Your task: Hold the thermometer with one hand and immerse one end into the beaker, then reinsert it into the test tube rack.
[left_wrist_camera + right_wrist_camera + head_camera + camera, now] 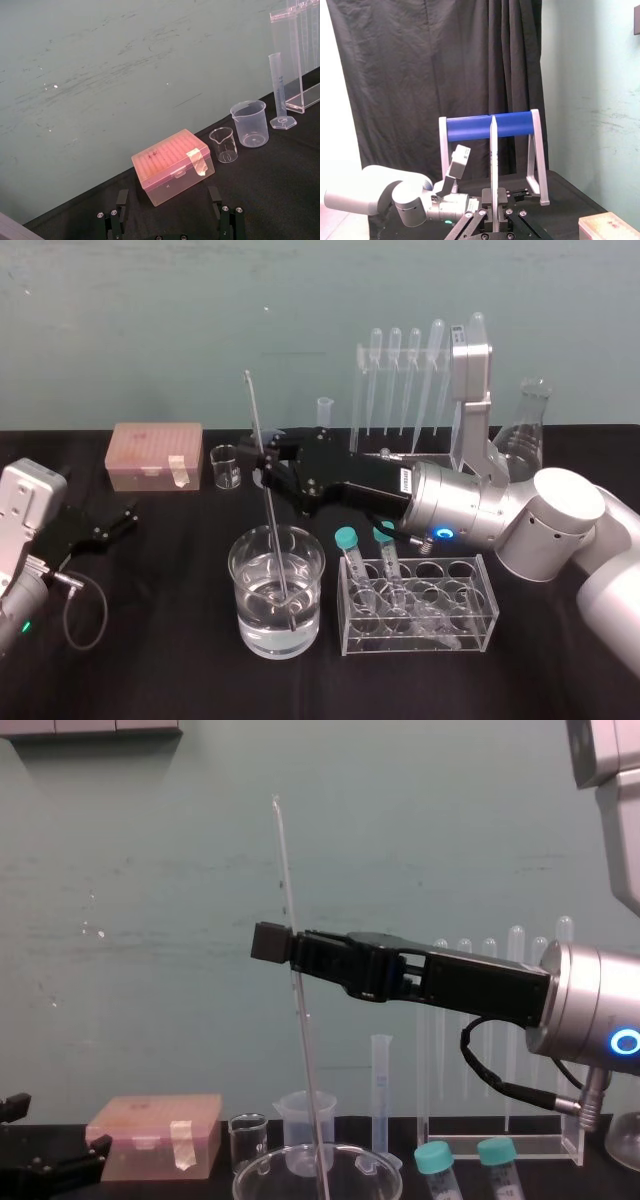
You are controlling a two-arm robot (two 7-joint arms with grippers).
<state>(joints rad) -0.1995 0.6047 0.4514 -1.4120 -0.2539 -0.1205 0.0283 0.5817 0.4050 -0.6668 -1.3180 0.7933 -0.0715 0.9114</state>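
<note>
The thermometer [268, 490] is a long clear glass rod, standing slightly tilted. Its lower end dips into the water in the wide glass beaker [277, 590] at the table's front centre. My right gripper [265, 465] reaches in from the right and is shut on the thermometer about mid-length, above the beaker. The chest view shows the thermometer [295, 970] rising well above the right gripper [275, 942] and running down into the beaker [315, 1170]. In the right wrist view the thermometer [493, 150] stands between the fingers. The test tube rack [360, 390] with pipettes stands at the back right. My left gripper [110, 525] rests open at the far left.
A pink tip box [157, 455] and a tiny glass beaker [226, 466] sit at the back left. A low clear rack [415, 605] with teal-capped tubes stands right of the beaker. A glass flask [530, 430] is at the back right. A blue roller stand [490, 126] stands on the table, toward its far left end.
</note>
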